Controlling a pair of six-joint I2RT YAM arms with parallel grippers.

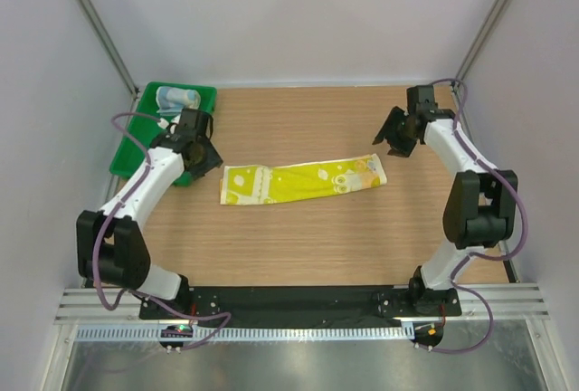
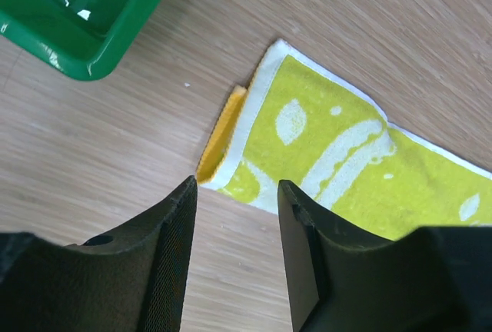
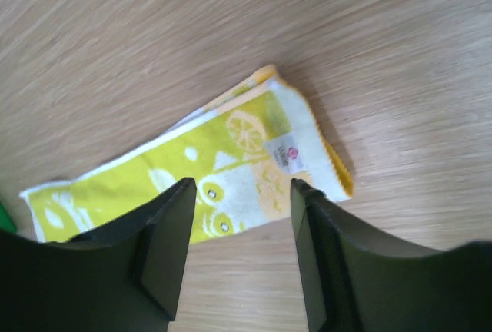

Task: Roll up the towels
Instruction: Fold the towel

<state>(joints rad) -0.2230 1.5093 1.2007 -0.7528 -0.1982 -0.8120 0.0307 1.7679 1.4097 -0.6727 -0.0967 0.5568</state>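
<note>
The yellow-green towel (image 1: pixel 303 180) lies folded into a long strip across the middle of the table. Its left end shows in the left wrist view (image 2: pixel 330 147), its right end with a small label in the right wrist view (image 3: pixel 231 155). My left gripper (image 1: pixel 201 151) is open and empty, just left of the towel's left end. My right gripper (image 1: pixel 398 136) is open and empty, above the table just beyond the towel's right end. The light blue towel (image 1: pixel 177 99) sits rolled up in the green tray (image 1: pixel 136 142).
The green tray stands at the far left of the table, under and beside my left arm; its corner shows in the left wrist view (image 2: pixel 84 32). White walls enclose the table on three sides.
</note>
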